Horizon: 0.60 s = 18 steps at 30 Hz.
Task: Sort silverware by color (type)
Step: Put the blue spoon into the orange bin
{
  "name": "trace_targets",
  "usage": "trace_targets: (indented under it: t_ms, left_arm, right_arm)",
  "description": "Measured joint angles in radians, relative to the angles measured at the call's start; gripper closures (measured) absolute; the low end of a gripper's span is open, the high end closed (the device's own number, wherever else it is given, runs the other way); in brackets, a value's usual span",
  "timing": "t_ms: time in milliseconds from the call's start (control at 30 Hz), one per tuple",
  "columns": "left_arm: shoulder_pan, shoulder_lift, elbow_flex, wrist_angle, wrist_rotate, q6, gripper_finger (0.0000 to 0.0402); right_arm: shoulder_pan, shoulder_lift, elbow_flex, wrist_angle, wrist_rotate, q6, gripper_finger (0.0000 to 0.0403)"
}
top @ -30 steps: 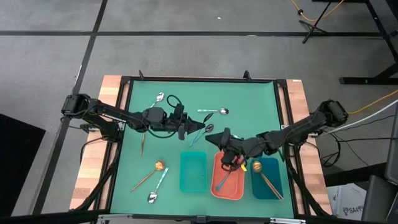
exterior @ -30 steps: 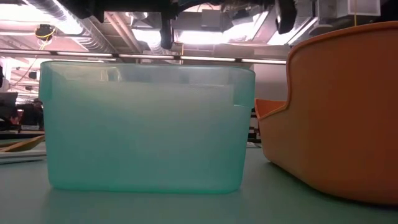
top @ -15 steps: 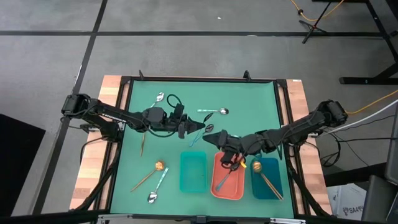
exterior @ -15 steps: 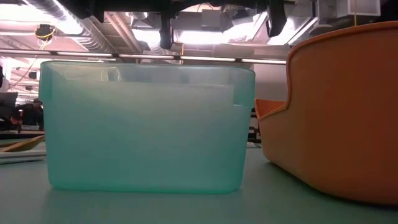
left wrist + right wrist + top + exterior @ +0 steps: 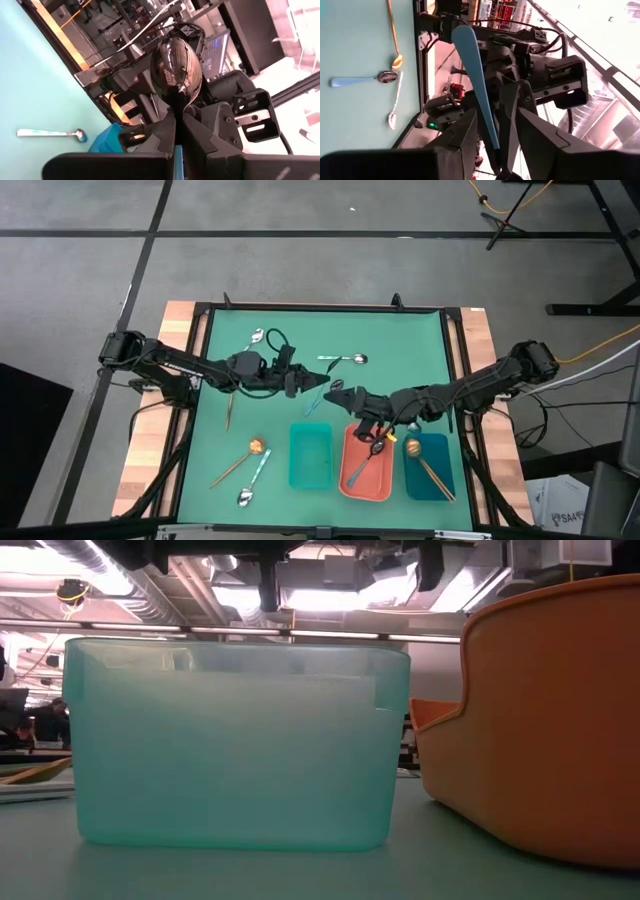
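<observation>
My left gripper [image 5: 310, 388] is shut on a dark-bowled spoon [image 5: 322, 394] with a bluish handle, above the mat's middle. Its bowl [image 5: 177, 62] points toward the far edge and its handle [image 5: 475, 70] toward the near edge. My right gripper [image 5: 346, 396] faces the left one. It is open, with a finger on either side of the handle's narrow end [image 5: 495, 142]. I cannot tell whether it touches the handle. A second blue-handled spoon [image 5: 362, 465] lies in the coral tray [image 5: 345, 485]. A gold-bowled spoon [image 5: 413, 447] lies in the dark blue tray [image 5: 445, 480]. My left gripper pinches the spoon between its two fingers [image 5: 165, 137] at the neck [image 5: 178, 107], just below the dark bowl. The fingers come level from the table's left and lie across the spoon. The spoon is lifted clear of the mat.
The teal tray [image 5: 310, 455] stands left of the coral one, large in the low view [image 5: 235, 740]. Loose spoons lie on the green mat: two near the far edge [image 5: 257, 336] [image 5: 342, 360], a brown handle [image 5: 229, 412] at left, and a gold-bowled [image 5: 240, 460] and a teal-handled spoon [image 5: 255, 478] near-left.
My right gripper has moved only slightly, staying close to my left gripper and its spoon. This has uncovered the dark bowl of the spoon lying in the coral tray. My left gripper and its spoon have kept still.
</observation>
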Motion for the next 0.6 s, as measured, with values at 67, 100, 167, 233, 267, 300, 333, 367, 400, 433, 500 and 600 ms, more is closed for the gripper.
trace_targets:
  t_ms: [67,100,167,233,267,300,333,367,400,433,500,600]
  left_arm:
    - [0.0,0.0,0.0,0.005,-0.018,-0.022,0.039]
    - [0.0,0.0,0.0,0.007,-0.023,-0.029,0.039]
    - [0.0,0.0,0.0,0.009,-0.035,-0.034,0.039]
    - [0.0,0.0,0.0,0.018,-0.038,-0.033,0.039]
    - [0.0,0.0,0.0,0.024,-0.038,-0.034,0.039]
    - [0.0,0.0,0.0,0.025,-0.039,-0.035,0.039]
    - [0.0,0.0,0.0,0.024,-0.04,-0.035,0.039]
    - [0.0,0.0,0.0,0.023,-0.042,-0.035,0.039]
    - [-0.001,0.0,0.0,0.022,-0.042,-0.035,0.039]
    - [-0.002,0.0,0.0,0.023,-0.043,-0.035,0.039]
    - [-0.003,0.0,0.0,0.024,-0.052,-0.035,0.039]
    - [-0.008,0.0,0.0,0.023,-0.061,-0.035,0.039]
  right_arm:
    - [-0.01,0.0,0.0,0.016,-0.011,-0.008,0.027]
    - [-0.01,0.0,0.0,0.018,-0.011,-0.008,0.027]
    - [-0.019,0.0,0.0,0.018,-0.012,-0.008,0.027]
    - [-0.022,0.0,0.0,0.011,-0.013,-0.008,0.027]
    - [-0.023,0.0,0.0,0.009,-0.013,-0.008,0.027]
    - [-0.025,0.0,0.0,0.011,-0.014,-0.008,0.027]
    - [-0.029,0.0,0.0,0.014,-0.017,-0.008,0.027]
    - [-0.029,0.0,0.0,0.015,-0.021,-0.008,0.027]
    - [-0.028,0.0,0.0,0.014,-0.028,-0.009,0.027]
    - [-0.029,0.0,0.0,0.015,-0.03,-0.009,0.027]
    - [-0.029,0.0,0.0,0.017,-0.038,-0.016,0.027]
    - [-0.036,0.003,0.0,0.02,-0.063,-0.059,0.027]
